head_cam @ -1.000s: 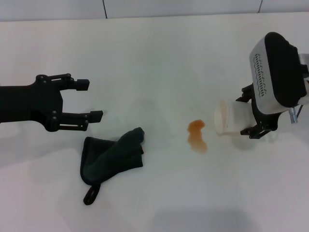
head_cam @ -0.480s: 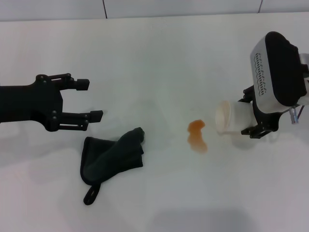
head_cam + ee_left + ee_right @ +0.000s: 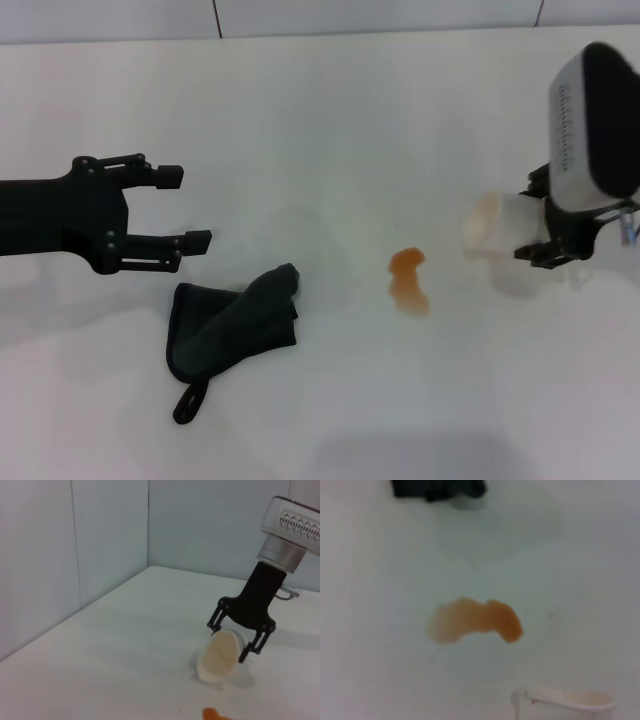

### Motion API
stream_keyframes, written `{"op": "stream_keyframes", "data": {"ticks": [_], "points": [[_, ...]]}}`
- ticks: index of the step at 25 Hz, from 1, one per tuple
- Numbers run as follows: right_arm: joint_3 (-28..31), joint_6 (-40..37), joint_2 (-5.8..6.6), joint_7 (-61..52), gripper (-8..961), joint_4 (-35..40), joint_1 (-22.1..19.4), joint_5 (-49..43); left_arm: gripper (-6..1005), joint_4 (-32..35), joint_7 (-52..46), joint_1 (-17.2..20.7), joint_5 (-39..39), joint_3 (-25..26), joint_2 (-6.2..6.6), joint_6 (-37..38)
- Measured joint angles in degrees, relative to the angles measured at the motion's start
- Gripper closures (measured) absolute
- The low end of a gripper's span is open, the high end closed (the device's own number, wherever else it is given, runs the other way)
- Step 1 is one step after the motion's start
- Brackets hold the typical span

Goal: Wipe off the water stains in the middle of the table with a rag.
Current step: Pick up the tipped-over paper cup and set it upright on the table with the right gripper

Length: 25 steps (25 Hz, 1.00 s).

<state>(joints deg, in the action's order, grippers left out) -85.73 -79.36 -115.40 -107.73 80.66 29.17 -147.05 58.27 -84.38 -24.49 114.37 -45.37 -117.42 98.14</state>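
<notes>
Stain: the water stains [image 3: 408, 281] lie as one orange-brown, two-lobed blotch near the middle of the worktop [image 3: 330, 130]; the surface around them is bare
Rag: the rag [image 3: 232, 325] lies crumpled toward the left side of the worktop, nearer the front edge than the stain and well apart from it; its loop tag points at the front edge
Left hand: the left hand [image 3: 188, 208] hovers over the left part of the worktop, just behind the rag and not touching it; fingers spread wide, nothing between them
Right hand: the right hand [image 3: 545, 232] is near the right edge, closed around a white cup [image 3: 497, 225] tipped on its side with the mouth facing the stain; the cup appears lifted off the surface
Step in hand: judged from this layout, the rag has yet to be picked up, so wiping has not begun
How to do it well: bring the open left hand down over the thick bunched fold of the rag rather than the thin hem or tag; close on enough cloth that a pad hangs below the fingertips; then carry it rightward to the blotch
Watch for: the cup is close to the stain on its right, so the wiping strokes are best kept short of it
</notes>
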Motion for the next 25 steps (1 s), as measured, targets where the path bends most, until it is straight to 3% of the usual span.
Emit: {"op": "stream_keyframes", "data": {"ticks": [6, 14, 25], "points": [[6.9, 2.3, 0.11, 1.2, 329, 3.3, -6.2, 6.8, 135, 0.0, 0.7, 0.3, -0.1, 0.0, 0.00, 0.0], [14.0, 7.7, 0.22, 14.6, 345, -0.2, -15.2, 29.0, 135, 0.0, 0.8, 0.4, -0.2, 0.0, -0.04, 0.1], [15.0, 11.9, 0.26, 36.1, 347, -19.6, -16.0, 53.6, 134, 0.0, 0.8, 0.7, -0.2, 0.0, -0.09, 0.2]]}}
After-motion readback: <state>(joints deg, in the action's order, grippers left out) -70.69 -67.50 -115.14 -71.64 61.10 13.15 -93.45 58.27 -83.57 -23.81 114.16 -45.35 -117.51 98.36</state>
